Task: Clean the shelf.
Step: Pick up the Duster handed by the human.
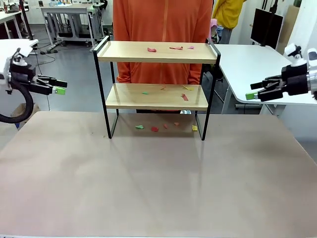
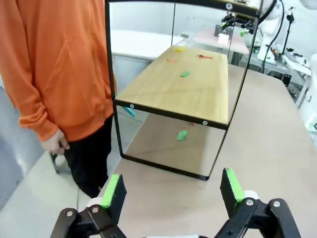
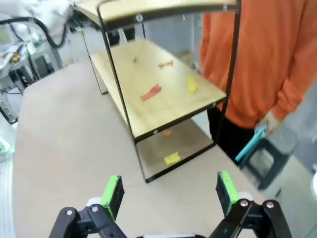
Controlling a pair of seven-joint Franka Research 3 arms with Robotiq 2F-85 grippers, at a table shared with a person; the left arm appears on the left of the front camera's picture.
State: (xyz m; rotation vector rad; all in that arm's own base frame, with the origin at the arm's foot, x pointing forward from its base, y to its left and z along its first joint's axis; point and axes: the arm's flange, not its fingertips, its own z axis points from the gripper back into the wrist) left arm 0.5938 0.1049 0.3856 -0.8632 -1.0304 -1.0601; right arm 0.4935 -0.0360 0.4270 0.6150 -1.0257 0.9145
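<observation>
The shelf stands at the far middle of the table, two light wooden boards in a black frame. Small coloured scraps lie on its top board, more scraps on the lower board, and others on the table beneath it. My left gripper hovers open at the far left, off the table's edge. My right gripper hovers open at the far right. In the left wrist view the lower board lies ahead of the open fingers; the right wrist view shows it likewise.
A person in an orange top stands right behind the shelf, hands hanging down. A white table stands at the right. The brown table stretches wide in front of the shelf.
</observation>
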